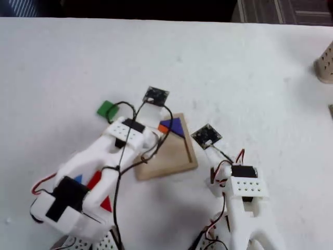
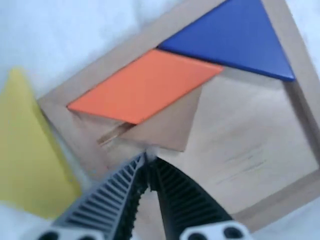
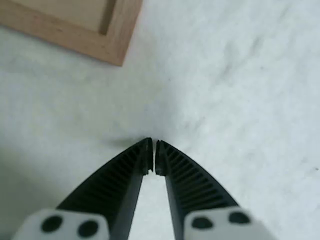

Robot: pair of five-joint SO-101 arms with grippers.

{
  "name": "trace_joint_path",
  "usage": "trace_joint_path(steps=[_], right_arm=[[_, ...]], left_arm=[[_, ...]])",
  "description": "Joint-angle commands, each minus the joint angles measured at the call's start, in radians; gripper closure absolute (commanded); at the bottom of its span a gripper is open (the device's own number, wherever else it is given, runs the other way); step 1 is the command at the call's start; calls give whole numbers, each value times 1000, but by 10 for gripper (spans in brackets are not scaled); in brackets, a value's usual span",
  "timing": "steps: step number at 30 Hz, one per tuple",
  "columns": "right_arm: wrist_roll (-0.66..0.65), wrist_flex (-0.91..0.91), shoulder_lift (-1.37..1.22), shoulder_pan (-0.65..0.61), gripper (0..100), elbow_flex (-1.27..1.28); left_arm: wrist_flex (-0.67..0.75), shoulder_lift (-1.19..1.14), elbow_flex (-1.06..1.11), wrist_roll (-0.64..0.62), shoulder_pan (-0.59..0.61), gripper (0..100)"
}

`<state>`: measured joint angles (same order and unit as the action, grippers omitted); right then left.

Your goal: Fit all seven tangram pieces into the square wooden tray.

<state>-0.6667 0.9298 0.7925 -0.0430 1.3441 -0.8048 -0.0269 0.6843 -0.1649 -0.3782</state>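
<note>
Left wrist view: left gripper [image 2: 148,165], fingers together, above the square wooden tray [image 2: 90,77] holding 2 pieces — orange parallelogram [image 2: 145,85], blue triangle [image 2: 235,37]; high view adds a green square piece [image 1: 107,109]; right gripper [image 3: 153,152] likewise closed.

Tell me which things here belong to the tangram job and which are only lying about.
Job: wooden tray, blue triangle, orange piece, yellow piece, green piece, red pieces.
Lying about: beige holed object.
</note>
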Motion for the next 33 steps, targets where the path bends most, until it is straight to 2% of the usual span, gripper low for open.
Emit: trace_joint_path(steps=[1,33], right_arm=[[-12,-13,16,-7,981,-5],[-12,-13,16,-5,981,-5]], left_arm=[[26,-33,-83,3,-5,978],[54,-82,-133,3,-38,978]])
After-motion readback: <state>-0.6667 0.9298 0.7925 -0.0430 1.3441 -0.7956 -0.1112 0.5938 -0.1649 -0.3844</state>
